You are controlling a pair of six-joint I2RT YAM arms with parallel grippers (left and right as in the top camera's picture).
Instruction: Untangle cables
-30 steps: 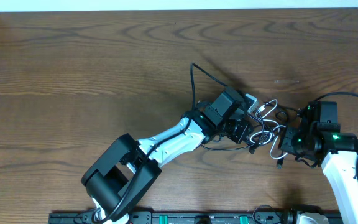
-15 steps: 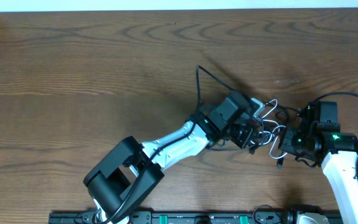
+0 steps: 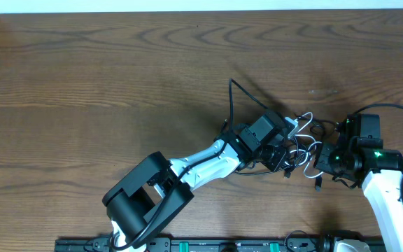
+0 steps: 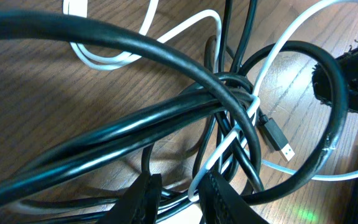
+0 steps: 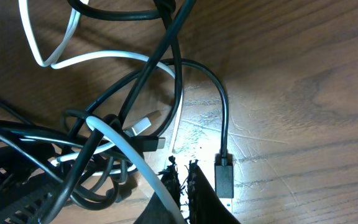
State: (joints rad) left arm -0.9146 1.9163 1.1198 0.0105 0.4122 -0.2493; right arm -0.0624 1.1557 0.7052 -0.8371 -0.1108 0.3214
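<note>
Cables [image 3: 303, 136]: one clump on the bench [image 3: 82, 84], lying between the two sets of jaws.

Progress: early, by my reading. Black and white strands cross at a tight knot [image 4: 232, 87] just ahead of the left jaws. No strand lies free of the rest, so all the separating is left to do.

Axis: the clump runs long from the left jaws to the right jaws. One black tail [image 3: 231, 94] leads out to the side of the left jaws, away from the right jaws. A black plug [image 5: 224, 177] lies just beside the right jaws, its length along their reach, its cord leading off ahead of them.

Left jaws: narrowed on a bundle of white and black strands. I read it as a grip.

Right jaws: closed, nothing clearly between them.
</note>
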